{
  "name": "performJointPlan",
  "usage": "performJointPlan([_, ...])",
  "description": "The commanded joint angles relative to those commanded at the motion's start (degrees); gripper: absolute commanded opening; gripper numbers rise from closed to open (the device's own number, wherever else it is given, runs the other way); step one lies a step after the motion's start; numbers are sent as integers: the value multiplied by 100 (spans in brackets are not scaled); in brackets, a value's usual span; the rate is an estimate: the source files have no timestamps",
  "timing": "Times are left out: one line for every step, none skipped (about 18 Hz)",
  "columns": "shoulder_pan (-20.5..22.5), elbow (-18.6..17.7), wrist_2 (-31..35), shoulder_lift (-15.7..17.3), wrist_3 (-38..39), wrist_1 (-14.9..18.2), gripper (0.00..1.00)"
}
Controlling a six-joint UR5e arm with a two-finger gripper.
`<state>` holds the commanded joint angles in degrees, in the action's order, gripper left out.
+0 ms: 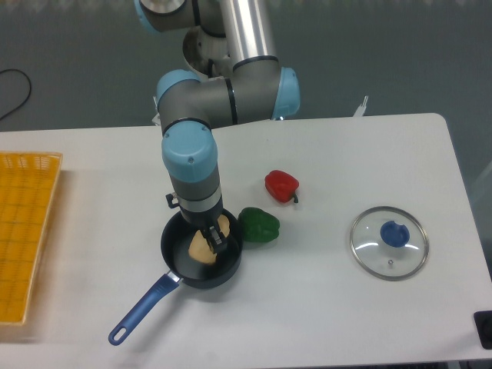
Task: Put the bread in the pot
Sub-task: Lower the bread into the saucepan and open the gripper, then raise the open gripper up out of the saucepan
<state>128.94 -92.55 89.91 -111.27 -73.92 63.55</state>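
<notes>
Beige and lumpy, the bread shows at the gripper's fingers, against the dark floor of the pan, with a second pale patch showing just past the gripper on the far side. The gripper points straight down from above the pot, its dark fingers planted on or right against the bread; whether they grip it or have let go I cannot tell, since the wrist hides most of the gap.

The pot is a round, dark saucepan standing toward the near edge of the bench, somewhat left of the middle. Its bright blue handle runs out toward the near left corner and ends in a loop.

Just beside the pot on its right, touching or nearly touching the rim, lies a green pepper. A red pepper rests a little farther back and to the right, apart from the green one. Well to the right, near the right edge of the bench, a round glass lid with a blue knob lies flat. A yellow tray with a grid pattern runs along the left edge. The arm, grey with pale blue joint caps, comes down from the far edge over the pot.
</notes>
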Motion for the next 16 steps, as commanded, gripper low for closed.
performJointPlan([0,0,-9,9,0,0,100])
performJointPlan([0,0,-9,18,-9,0,100])
performJointPlan([0,9,-9,18,-9,0,100])
performJointPlan([0,44,0,0,-9,0,100])
performJointPlan([9,61,0,0,-17,0,100])
performJointPlan([35,79,0,9,-26,0,100])
performJointPlan([61,88,26,26,-26,0,100])
performJointPlan([70,114,61,44,-35,9,100])
performJointPlan([114,149,70,53,-35,17,100])
performJointPlan([193,167,62,70,-53,17,100])
performJointPlan([272,219,70,105,-70,17,100])
performJointPlan([325,237,70,140,-105,26,100])
performJointPlan([421,246,70,158,-201,35,100])
performJointPlan([535,246,70,176,-411,52,100])
performJointPlan([632,246,70,202,-631,53,100])
performJointPlan([746,263,79,202,-816,53,100])
